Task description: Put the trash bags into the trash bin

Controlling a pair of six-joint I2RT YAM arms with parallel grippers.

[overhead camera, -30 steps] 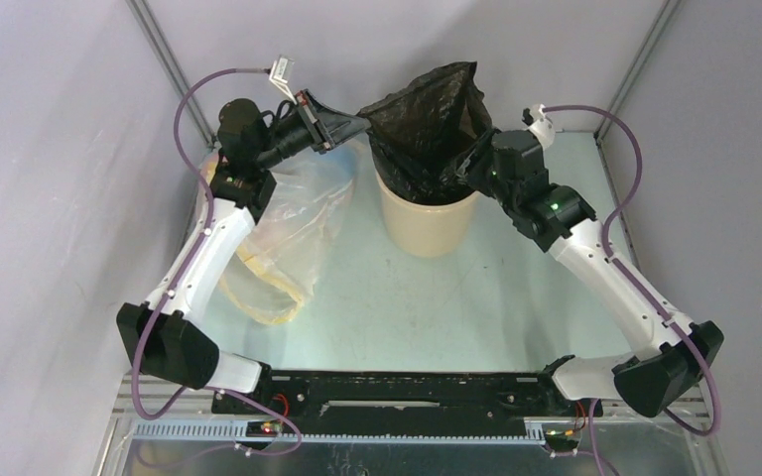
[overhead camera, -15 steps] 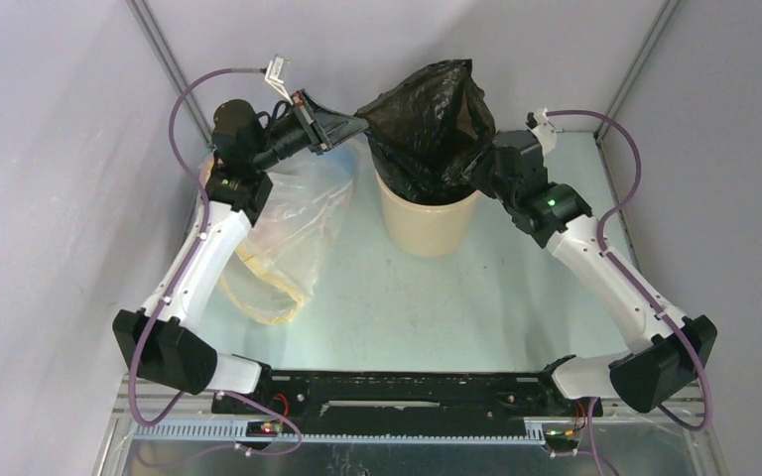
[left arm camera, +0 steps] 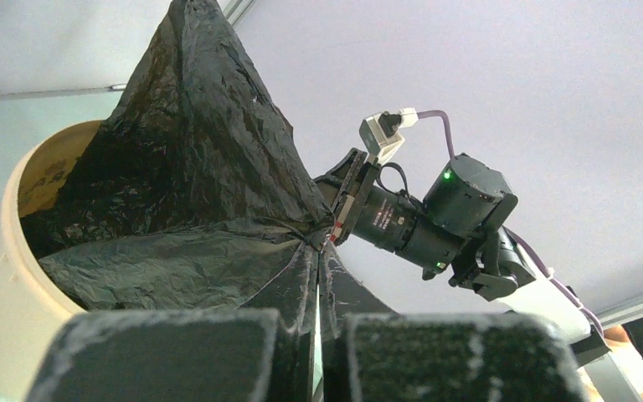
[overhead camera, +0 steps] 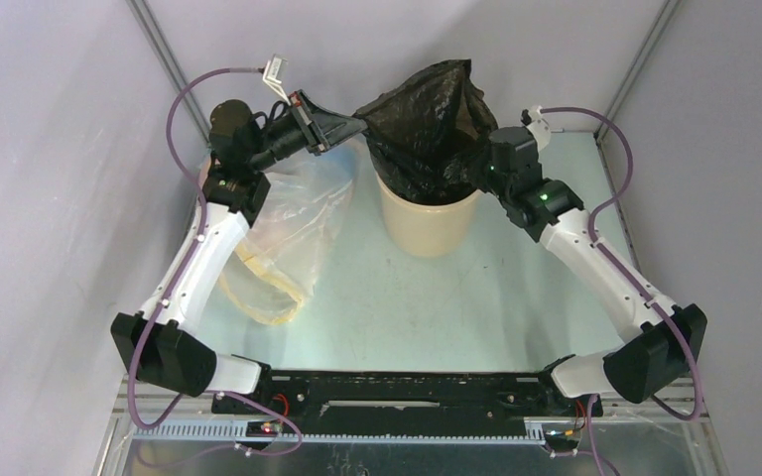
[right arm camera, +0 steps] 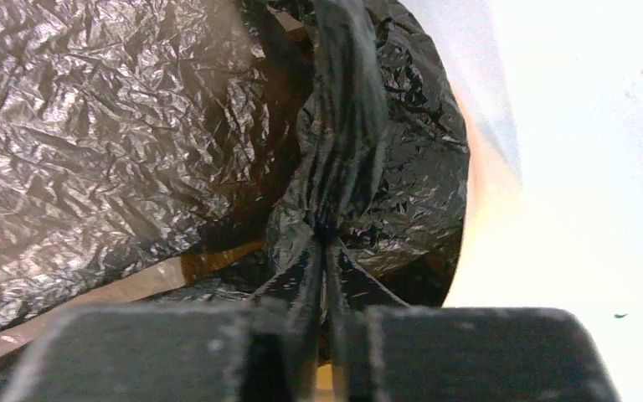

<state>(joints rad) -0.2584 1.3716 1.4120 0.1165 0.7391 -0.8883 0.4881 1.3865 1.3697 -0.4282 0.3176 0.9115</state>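
- The left fingers [left arm camera: 314, 327] are closed tight on a corner of the black trash bag [overhead camera: 427, 124]. The film is pinched into a thin fold between the 2 pads.
- The right fingers [right arm camera: 328, 327] are likewise clamped on a gathered pleat of the bag's opposite edge. No gap shows beyond the plastic itself.
- The 2 arms hold the bag from opposite sides, so its mouth is stretched wide above the trash bin [overhead camera: 427, 223]. That probably stops the thin film from collapsing on itself.
- The lower part of the bag already hangs inside the bin's rim. The upper part stands as a peaked tent above it, raised toward the far wall.
- In my judgement the task is partway done: the bag is over and partly in the bin, but it has not been let go.
- The next move probably means lowering both pinched edges toward the rim. The slack film could snag or drape outside the wall.
- A clear bag [overhead camera: 288, 218] lies crumpled on the worktop [overhead camera: 427, 307], left of the bin under the left arm. Neither arm touches it.
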